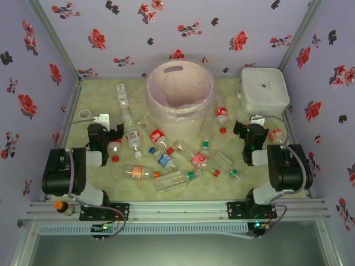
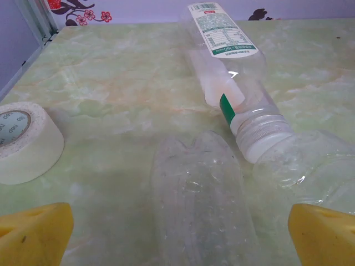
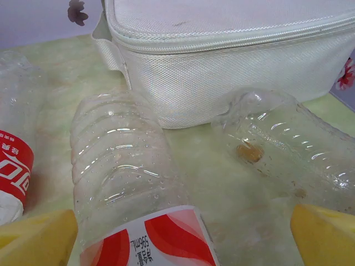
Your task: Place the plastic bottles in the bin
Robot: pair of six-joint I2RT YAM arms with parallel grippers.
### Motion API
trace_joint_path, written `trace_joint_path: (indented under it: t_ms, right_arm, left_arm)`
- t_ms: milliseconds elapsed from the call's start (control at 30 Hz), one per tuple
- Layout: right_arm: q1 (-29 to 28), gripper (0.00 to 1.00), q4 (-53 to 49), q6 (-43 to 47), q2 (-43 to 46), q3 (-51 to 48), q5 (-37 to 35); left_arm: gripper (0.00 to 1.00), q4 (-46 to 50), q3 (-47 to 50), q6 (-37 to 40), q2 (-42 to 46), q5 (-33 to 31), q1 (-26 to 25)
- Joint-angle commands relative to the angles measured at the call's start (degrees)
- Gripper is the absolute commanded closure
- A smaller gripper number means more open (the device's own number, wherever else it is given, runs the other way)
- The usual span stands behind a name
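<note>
**Both hands open, bottles strewn on the tabletop**

Nearest the arm bases, the plastic bottles (image 1: 191, 158) lie scattered on their sides across the green tabletop (image 1: 100, 177), between the two arms. The left hand (image 1: 115, 134) is spread wide and grips nothing; a clear bottle (image 2: 199, 199) lies between its yellow fingertips (image 2: 33, 233), with a tape roll (image 2: 25, 141) off to the left. The right hand (image 1: 244, 131) is equally wide and empty, over a red-labelled bottle (image 3: 127, 183). Farther back, the bin (image 1: 183, 124) stands upright at centre, with a white box (image 1: 263, 88) to its right.
</note>
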State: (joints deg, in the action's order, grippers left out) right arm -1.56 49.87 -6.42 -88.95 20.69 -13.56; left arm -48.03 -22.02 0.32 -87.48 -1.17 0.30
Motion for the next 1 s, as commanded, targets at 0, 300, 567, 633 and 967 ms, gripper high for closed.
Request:
trace_joint_path:
  t_ms: [0,300,567,633,967]
  right_arm:
    - [-0.4,0.01,2.0,0.9,-0.5,1.2,-1.5]
    - [-0.5,0.01,1.9,0.9,-0.6,1.2,-1.5]
    - [-0.2,0.01,1.4,0.6,-0.6,1.5,-1.0]
    - [-0.1,0.01,1.4,0.6,-0.5,1.5,-0.8]
    - [-0.1,0.01,1.6,0.6,-0.5,1.3,-0.7]
  left_arm:
    - [0.00,-1.7,-1.0,-0.9,-0.8,-1.2,0.5]
    - [0.00,-1.6,-1.1,-1.0,-0.8,-1.4,0.6]
    - [0.00,-1.5,-1.2,-1.1,-0.8,-1.4,0.6]
    - [0.00,-1.5,-1.1,-1.0,-0.8,-1.4,0.6]
    - [0.00,1.1,-2.2,-1.2,-0.3,-1.6,0.6]
